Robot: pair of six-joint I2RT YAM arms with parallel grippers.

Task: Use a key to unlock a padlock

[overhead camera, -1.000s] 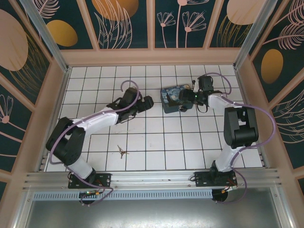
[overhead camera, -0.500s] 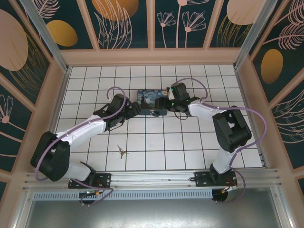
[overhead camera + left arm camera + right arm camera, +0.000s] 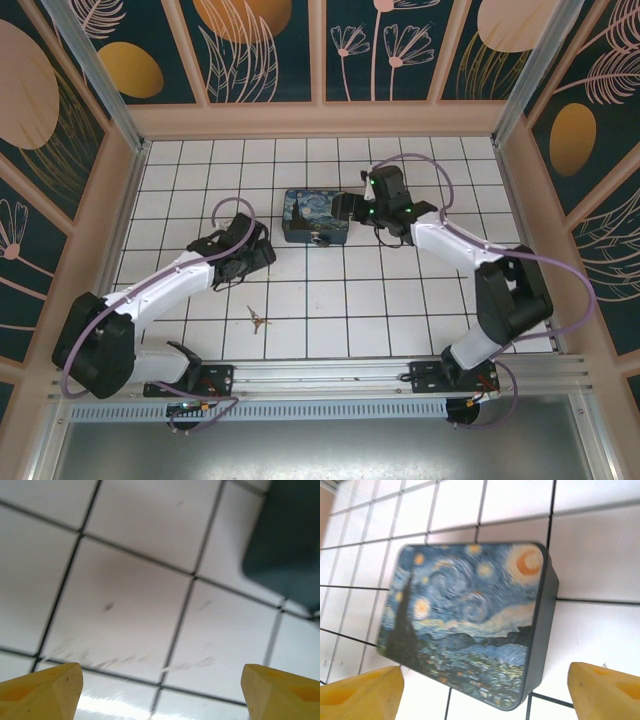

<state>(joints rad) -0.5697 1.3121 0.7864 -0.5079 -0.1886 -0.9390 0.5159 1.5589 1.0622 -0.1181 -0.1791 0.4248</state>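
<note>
The thin bronze key (image 3: 258, 320) lies flat on the white tiles near the front left. The small dark padlock (image 3: 322, 240) hangs at the near edge of the swirl-painted box (image 3: 314, 216). My left gripper (image 3: 264, 256) hovers open over bare tile, left of and nearer than the box and about two tiles beyond the key. In the left wrist view its yellow fingertips (image 3: 42, 685) stand wide apart with nothing between them, and a dark box corner (image 3: 290, 545) shows at top right. My right gripper (image 3: 342, 208) is open at the box's right end; the painted lid (image 3: 465, 625) lies below its spread fingertips (image 3: 605, 685).
Pink frame walls (image 3: 110, 230) with dark floral panels close in the tiled floor (image 3: 400, 310) on the left, back and right. The arm bases sit on the metal rail (image 3: 320, 375) along the near edge.
The box has slid left across the tiles with the right gripper following it. My left gripper has drawn back toward the near left, away from the box.
</note>
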